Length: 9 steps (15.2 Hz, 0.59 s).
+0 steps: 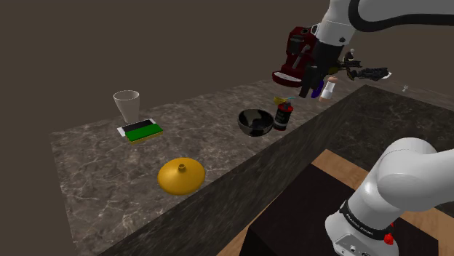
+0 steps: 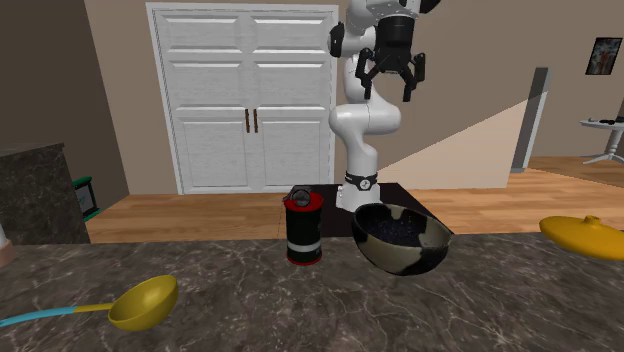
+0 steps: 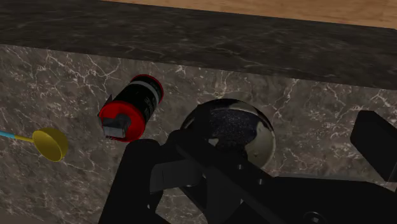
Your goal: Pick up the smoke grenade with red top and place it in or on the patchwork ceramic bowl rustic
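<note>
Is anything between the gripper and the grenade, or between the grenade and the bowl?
Nothing visible. The open gripper hangs above the counter with clear air down to the upright grenade, which stands beside the bowl.

Yellow lid, clear cup, green box, yellow ladle

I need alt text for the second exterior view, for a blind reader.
A black grenade with a red top stands upright on a dark marble counter, close beside a dark patchwork bowl but not touching it. The white arm's black gripper hangs open high above them; white double doors stand behind.
</note>
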Each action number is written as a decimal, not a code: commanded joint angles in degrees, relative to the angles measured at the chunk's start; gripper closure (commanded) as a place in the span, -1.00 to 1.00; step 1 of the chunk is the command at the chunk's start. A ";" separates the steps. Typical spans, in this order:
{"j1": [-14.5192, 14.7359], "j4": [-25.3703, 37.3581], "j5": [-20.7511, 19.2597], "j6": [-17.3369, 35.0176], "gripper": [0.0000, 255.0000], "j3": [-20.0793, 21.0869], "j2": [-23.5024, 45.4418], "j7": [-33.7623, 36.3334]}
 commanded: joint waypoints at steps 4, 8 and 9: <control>-1.12 1.64 -1.74 3.27 -1.00 -1.34 6.60 -0.46; -2.50 4.75 -3.81 7.03 -1.00 -3.07 15.65 -0.91; -2.83 5.68 -4.27 7.84 -1.00 -3.50 17.94 -1.01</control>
